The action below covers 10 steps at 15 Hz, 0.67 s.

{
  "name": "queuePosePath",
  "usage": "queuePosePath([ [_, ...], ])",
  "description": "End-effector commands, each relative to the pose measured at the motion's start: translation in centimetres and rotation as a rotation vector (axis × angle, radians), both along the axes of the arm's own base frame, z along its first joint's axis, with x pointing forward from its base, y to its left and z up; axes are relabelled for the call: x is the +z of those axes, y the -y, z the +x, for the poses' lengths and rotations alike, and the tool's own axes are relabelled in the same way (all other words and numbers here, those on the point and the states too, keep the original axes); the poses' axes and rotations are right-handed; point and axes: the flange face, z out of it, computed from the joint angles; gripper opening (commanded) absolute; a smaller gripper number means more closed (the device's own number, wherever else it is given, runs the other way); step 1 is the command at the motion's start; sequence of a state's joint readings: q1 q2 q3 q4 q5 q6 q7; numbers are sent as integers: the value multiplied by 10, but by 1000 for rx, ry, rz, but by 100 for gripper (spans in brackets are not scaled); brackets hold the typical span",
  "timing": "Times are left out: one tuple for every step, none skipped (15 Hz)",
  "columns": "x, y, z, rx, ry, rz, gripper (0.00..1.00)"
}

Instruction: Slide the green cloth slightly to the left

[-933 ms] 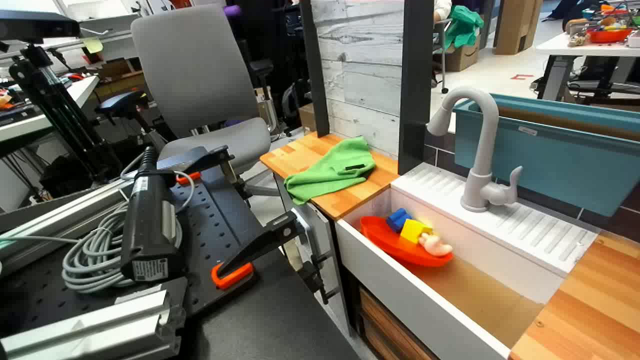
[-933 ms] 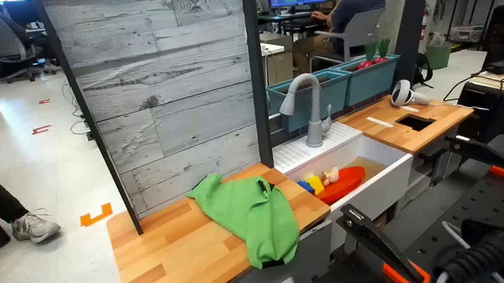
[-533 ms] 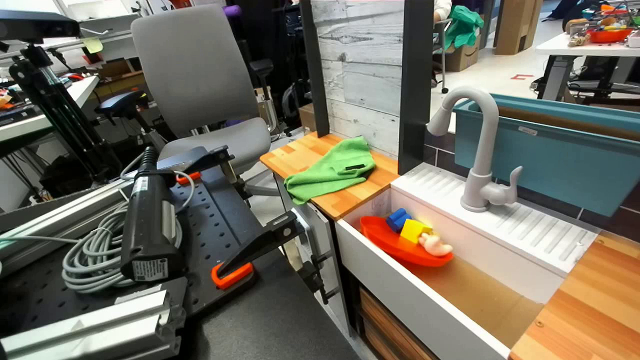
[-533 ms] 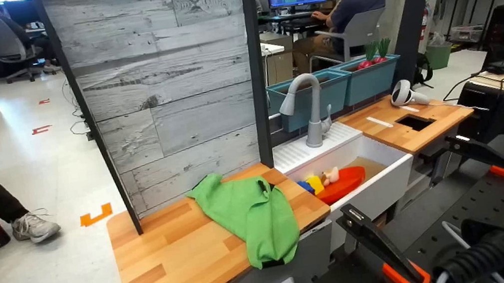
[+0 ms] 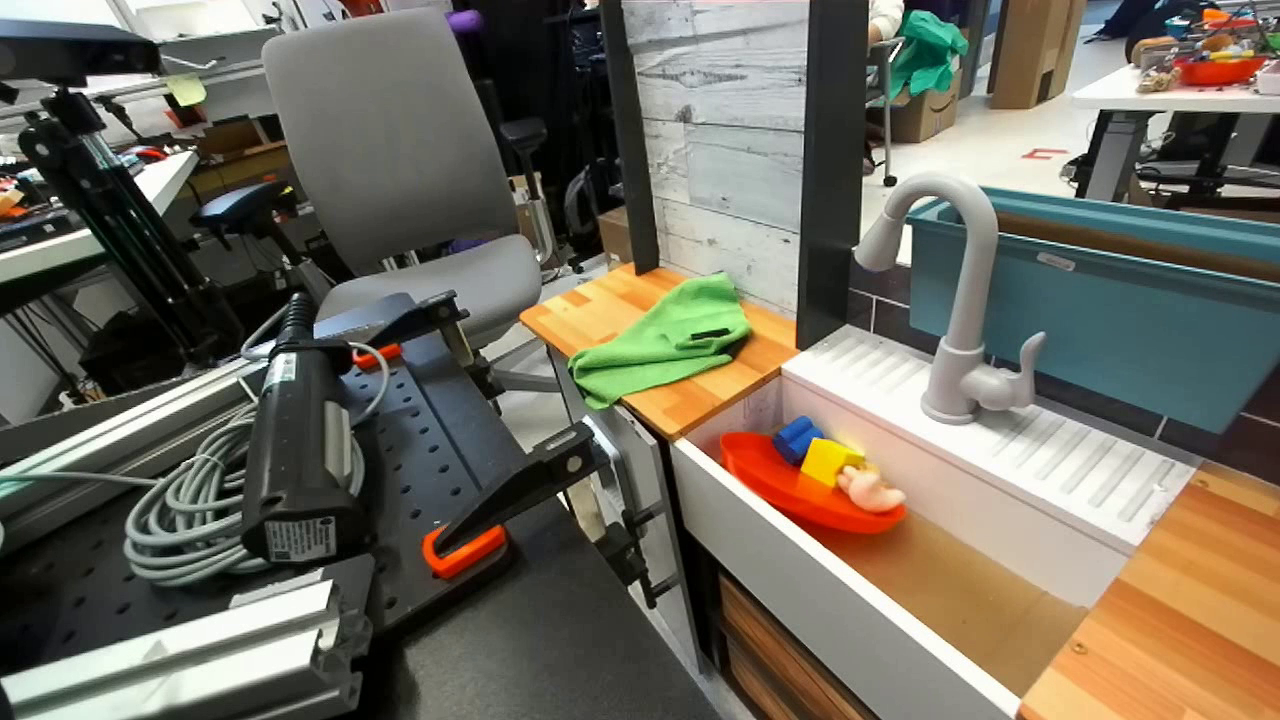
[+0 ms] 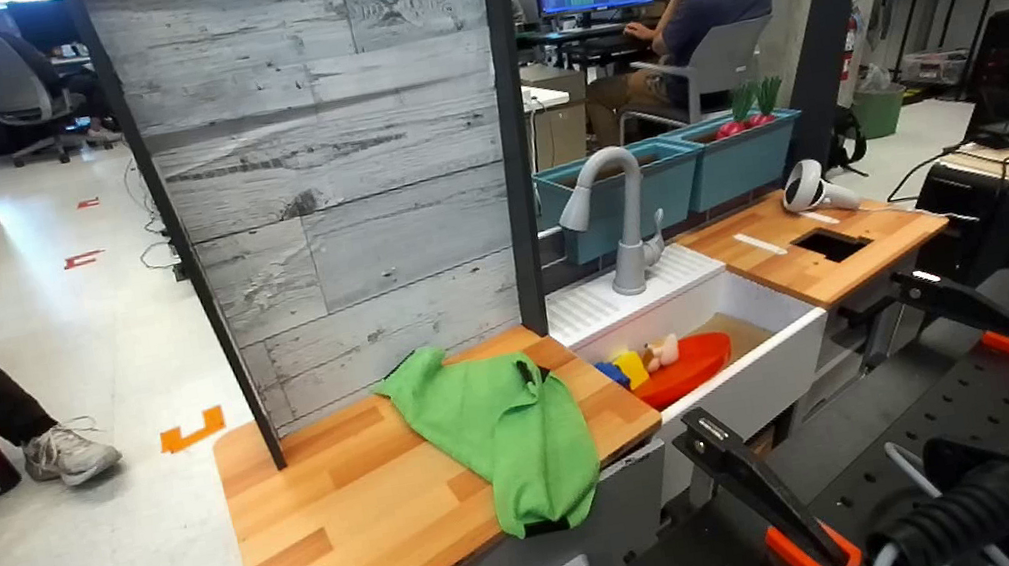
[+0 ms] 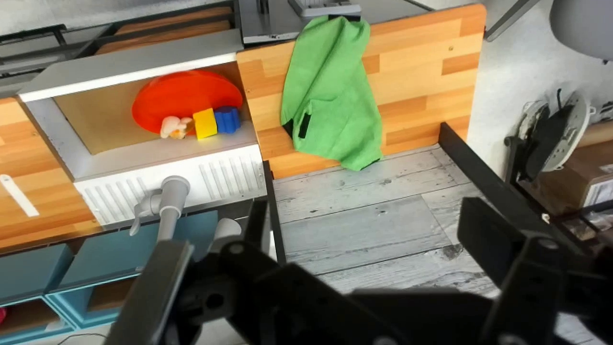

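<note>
Bright, diffuse light; gripper (image 7: 366, 221) slightly blurred (wrist view)

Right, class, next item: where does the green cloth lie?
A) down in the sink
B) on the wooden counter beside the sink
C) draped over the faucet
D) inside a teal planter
B: in an exterior view, the green cloth lies on the wooden counter beside the white sink, with one end hanging past the counter's edge.

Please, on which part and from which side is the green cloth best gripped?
I would pinch the green cloth by the long fold running lengthwise, coming from above with the open gripper. That fold seems raised, so the gripper could close across it; most of the rest lies flatter on the wooden counter, harder to pinch.
</note>
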<state>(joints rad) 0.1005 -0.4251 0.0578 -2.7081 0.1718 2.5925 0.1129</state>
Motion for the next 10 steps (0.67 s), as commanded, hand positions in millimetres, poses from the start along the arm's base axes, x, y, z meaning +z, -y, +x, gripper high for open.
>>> queuePosePath([
  [-30, 4, 56, -77, -17, 18, 100],
  [-41, 5, 68, -94, -27, 19, 100],
  [-52, 7, 79, -112, -45, 17, 100],
  [-66, 9, 89, -127, -67, 16, 100],
  [-79, 10, 98, -142, -89, 12, 100],
  [-93, 11, 107, -156, -111, 8, 100],
  [-109, 12, 115, -170, -130, 0, 100],
  [-122, 12, 122, -179, -144, -7, 100],
  [-137, 12, 129, -188, -159, -17, 100],
  [-152, 13, 135, -195, -174, -29, 100],
])
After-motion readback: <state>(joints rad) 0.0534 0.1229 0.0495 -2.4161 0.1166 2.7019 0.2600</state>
